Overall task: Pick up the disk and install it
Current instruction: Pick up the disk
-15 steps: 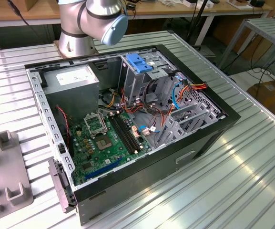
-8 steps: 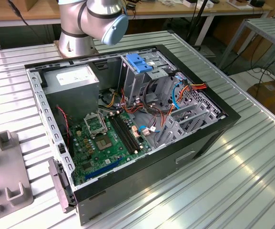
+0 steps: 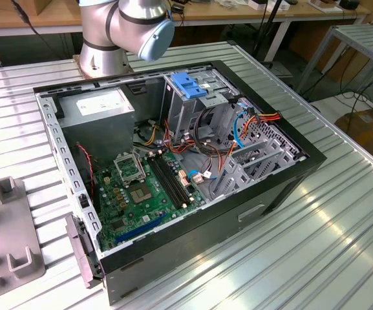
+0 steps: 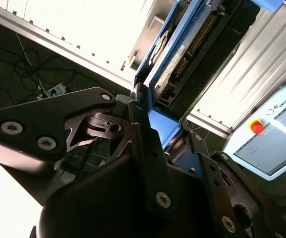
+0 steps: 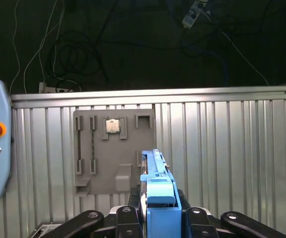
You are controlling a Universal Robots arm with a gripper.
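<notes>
Within our gripper [image 5: 160,214] | we clamp the disk [image 5: 155,171] edge-on | long axis points straight out ahead of it

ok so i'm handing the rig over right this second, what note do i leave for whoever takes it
Gripper: shut on the disk, gripping one end; seen in both wrist views.
Disk: held edge-on over the ribbed metal table, near the grey fixture plate. It is not in the open computer case.
Done: the disk is picked up.
Left: installing it in the case.
</notes>
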